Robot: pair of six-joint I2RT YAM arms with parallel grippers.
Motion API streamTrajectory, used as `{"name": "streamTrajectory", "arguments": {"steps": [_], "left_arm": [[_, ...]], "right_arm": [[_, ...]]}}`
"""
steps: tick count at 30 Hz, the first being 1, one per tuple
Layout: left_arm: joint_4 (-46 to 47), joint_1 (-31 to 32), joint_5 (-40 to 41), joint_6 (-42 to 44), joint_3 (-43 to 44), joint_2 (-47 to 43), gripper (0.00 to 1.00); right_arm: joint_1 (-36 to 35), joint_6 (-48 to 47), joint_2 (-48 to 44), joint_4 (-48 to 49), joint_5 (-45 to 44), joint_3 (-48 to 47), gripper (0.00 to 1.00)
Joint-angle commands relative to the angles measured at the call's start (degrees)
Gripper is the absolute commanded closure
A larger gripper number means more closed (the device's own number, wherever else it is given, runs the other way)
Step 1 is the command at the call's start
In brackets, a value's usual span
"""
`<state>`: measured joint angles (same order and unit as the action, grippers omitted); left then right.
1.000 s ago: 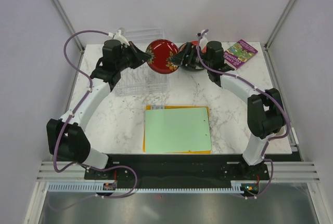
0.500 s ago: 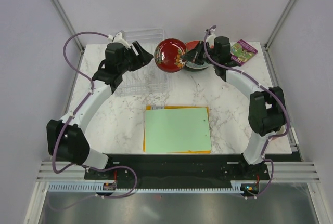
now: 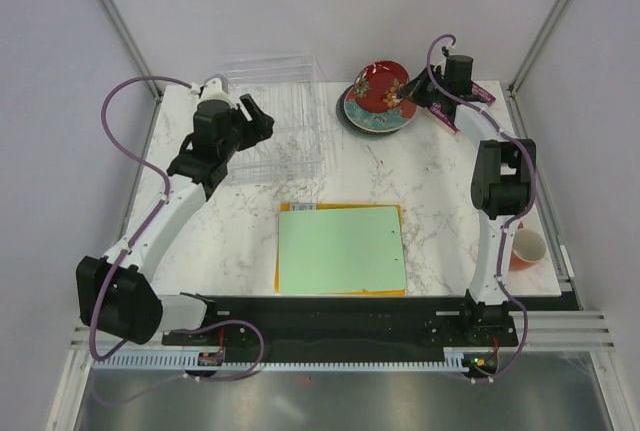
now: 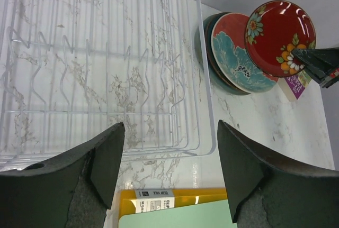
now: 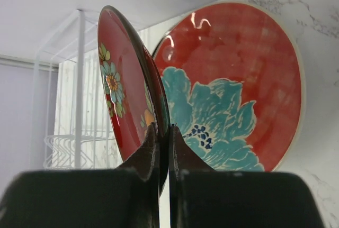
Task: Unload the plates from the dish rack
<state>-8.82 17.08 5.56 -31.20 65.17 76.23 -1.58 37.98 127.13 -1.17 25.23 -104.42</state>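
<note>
Where the white, grey-veined marble table (image 3: 440,191) runs to its far left corner, the left gripper (image 4: 169,127) hangs over the near wall of the dish rack (image 4: 79,80), its blunt black jaws spread wide and holding nothing. The rack is an open wire frame with thin, wavy dividers. Just to its right, three round glazed plates lie stacked flat on the marble: a large grey-green one (image 3: 345,117) at the bottom, a dark teal one (image 4: 207,43) next, and a red plate with a teal flower (image 5: 233,80) on top. Above them the right gripper (image 5: 161,133) pinches the rim of the small dark red plate (image 5: 119,90), which is glossy and flower-patterned and held tilted on edge.
</note>
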Motion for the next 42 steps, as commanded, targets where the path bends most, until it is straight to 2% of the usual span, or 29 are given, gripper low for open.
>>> {"name": "streamTrajectory", "arguments": {"steps": [1, 12, 13, 14, 17, 23, 26, 31, 35, 38, 42], "left_arm": [[0.91, 0.06, 2.52, 3.52, -2.49, -5.03, 0.23], [1.35, 0.15, 6.04, 4.92, -9.44, -11.27, 0.22], [1.26, 0.15, 6.04, 4.92, -9.62, -11.62, 0.22], [1.00, 0.15, 6.04, 4.92, -9.88, -11.80, 0.22], [0.39, 0.06, 6.13, 4.57, -10.41, -12.33, 0.22], [-0.67, 0.15, 8.05, 5.80, -11.81, -13.82, 0.22], [-1.11, 0.15, 9.20, 7.64, -12.96, -14.96, 0.22], [-3.04, 0.15, 10.79, 10.72, -13.49, -16.20, 0.21], [-6.37, 0.23, 8.69, 11.78, -12.08, -16.55, 0.21], [-7.00, 0.67, 5.87, 12.39, -12.69, -18.83, 0.21], [-6.22, 1.37, 5.42, 13.09, -16.03, -24.01, 0.21]], "right_arm": [[-0.61, -0.80, 2.77, -0.85, 0.52, -5.88, 1.00], [-0.52, -3.52, 6.82, -3.58, -2.03, -6.33, 0.99], [-0.44, -3.70, 6.73, -3.75, -2.20, -5.89, 0.95], [-0.44, -4.05, 6.03, -3.93, -2.90, -5.36, 0.78], [-0.52, -5.27, 4.71, -4.54, -3.87, -3.51, 0.35], [-0.52, -8.35, 1.64, -7.17, -6.07, -1.58, 0.18], [-0.61, -11.16, -2.57, -8.23, -9.23, 0.97, 0.04], [-1.05, -18.88, -12.68, -10.16, -17.91, 7.99, 0.02], [-3.60, -24.60, -27.67, -11.39, -26.61, 17.13, 0.02], [-7.02, -27.07, -38.48, -12.10, -33.02, 25.74, 0.02], [-15.88, -26.38, -51.52, -12.19, -43.15, 39.25, 0.02]]}}
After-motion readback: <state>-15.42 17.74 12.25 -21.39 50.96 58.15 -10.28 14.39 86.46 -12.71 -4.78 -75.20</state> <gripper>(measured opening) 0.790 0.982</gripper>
